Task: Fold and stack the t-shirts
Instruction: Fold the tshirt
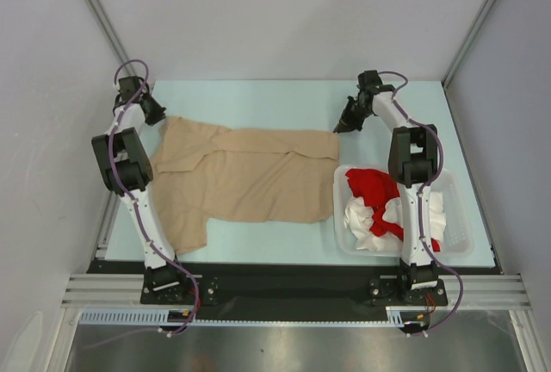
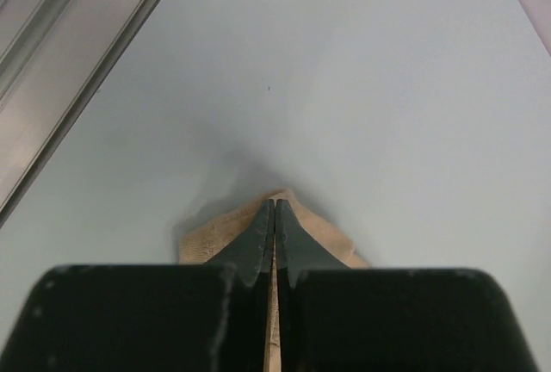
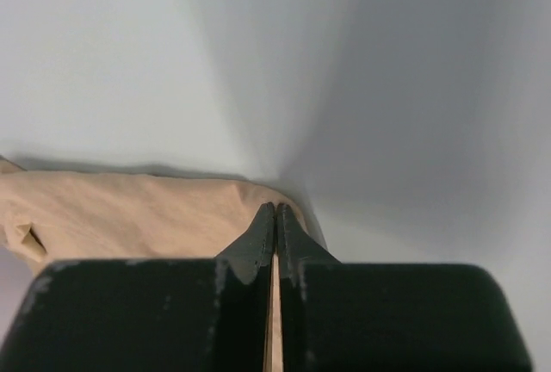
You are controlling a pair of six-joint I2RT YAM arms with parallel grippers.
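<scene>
A beige-tan t-shirt (image 1: 241, 178) lies spread across the middle of the table, wrinkled, with one sleeve hanging toward the front left. My left gripper (image 1: 161, 118) is shut on its far left corner; the left wrist view shows tan cloth (image 2: 211, 232) pinched between the closed jaws of the gripper (image 2: 275, 208). My right gripper (image 1: 342, 127) is shut on its far right corner; the right wrist view shows the cloth (image 3: 129, 213) running left from the gripper (image 3: 275, 211). A red t-shirt (image 1: 372, 189) and a white t-shirt (image 1: 366, 219) lie crumpled in the basket.
A white plastic lattice basket (image 1: 462, 232) stands at the front right, right of the tan shirt and around the right arm's base link. Grey walls close in the table on three sides. A metal rail (image 2: 69, 71) runs along the left edge.
</scene>
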